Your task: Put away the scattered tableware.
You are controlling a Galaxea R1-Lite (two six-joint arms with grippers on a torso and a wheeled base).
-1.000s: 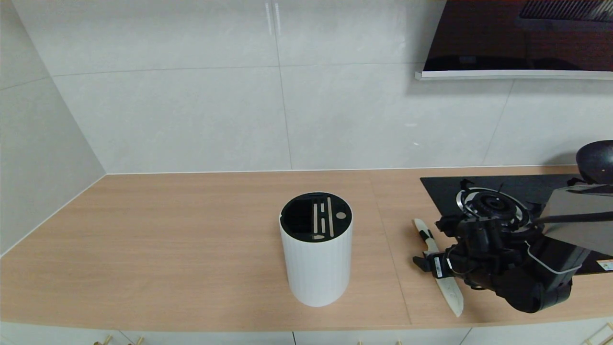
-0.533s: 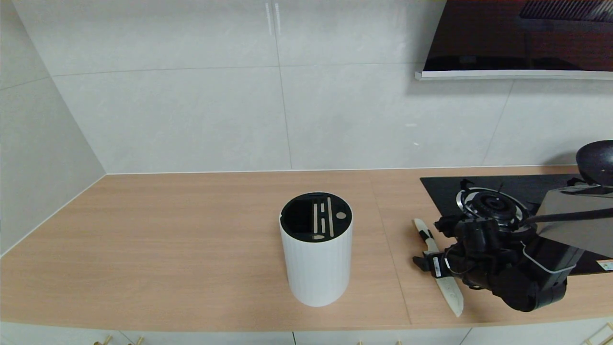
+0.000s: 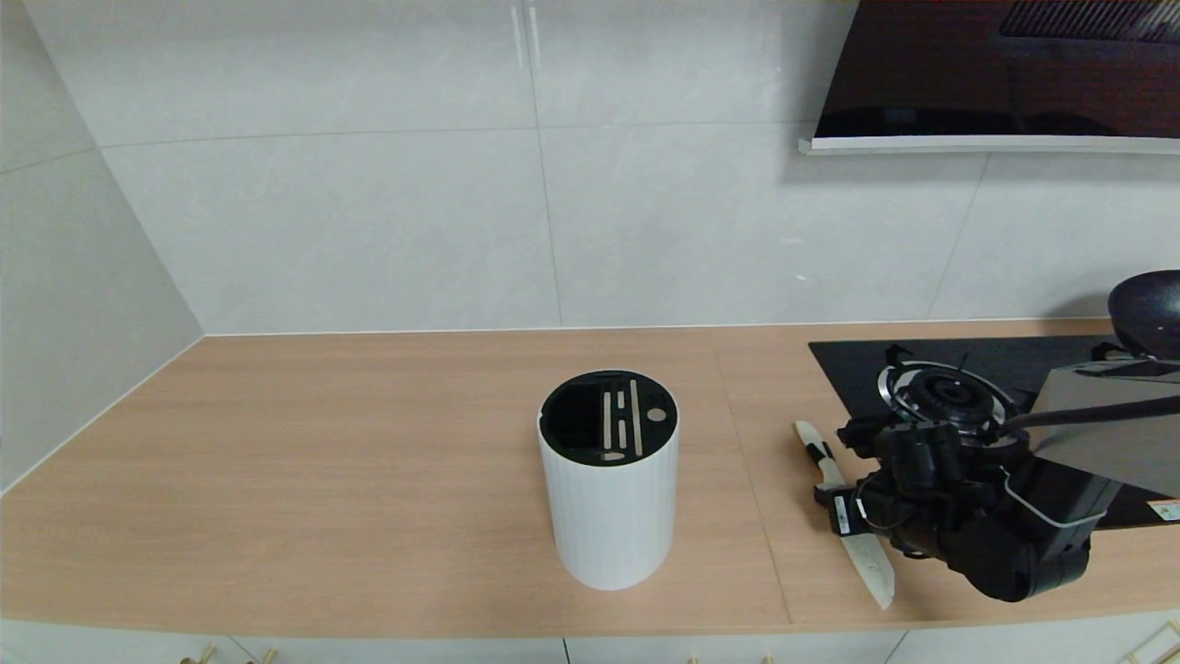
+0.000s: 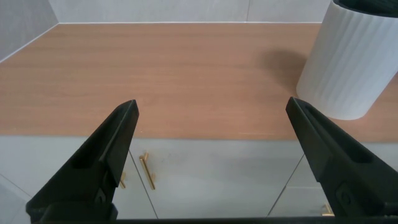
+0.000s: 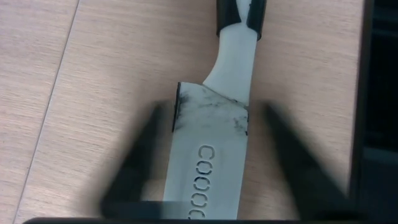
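Observation:
A knife with a pale blade and a black-and-white handle lies flat on the wooden counter, just left of the hob. My right gripper hangs low over its middle, open, with one finger on each side of the blade. In the right wrist view, the knife runs between the two blurred fingers of the right gripper. A white ribbed knife holder with a black slotted top stands upright mid-counter. My left gripper is open below the counter's front edge, with the holder off to one side.
A black hob with a gas burner lies right of the knife, with a dark pan at the far right. A range hood hangs above it. Tiled walls close the back and left. Cabinet handles sit under the counter edge.
The right gripper's fingers have drawn in closer around the knife, the outer finger moving towards the blade. The knife, the holder and the left arm have stayed put.

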